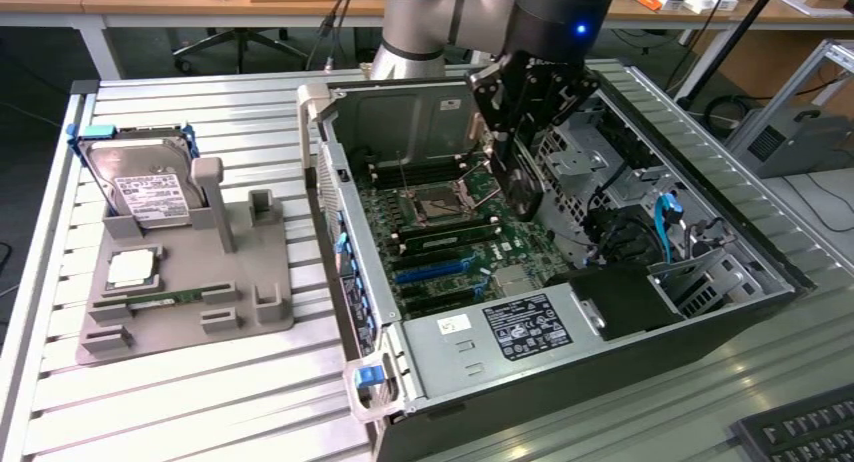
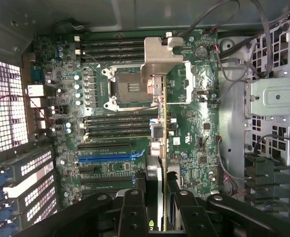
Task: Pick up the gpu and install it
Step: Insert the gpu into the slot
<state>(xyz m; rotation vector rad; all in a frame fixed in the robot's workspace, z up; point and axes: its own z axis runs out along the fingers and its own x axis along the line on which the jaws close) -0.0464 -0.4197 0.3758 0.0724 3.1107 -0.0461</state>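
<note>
Lab, slatted workbench, desks, office chair

An open computer case lies on a metal table, its green board showing. On the exterior view's left, a grey holder carries a silver hard drive and maybe a small square chip. A keyboard sits nearby.

Labels in view, none of them legible.
A white label sat on the hard drive, and a black label with white print and a small white sticker sat side by side on the power supply. No word, brand or number on any of them could be made out.
</note>
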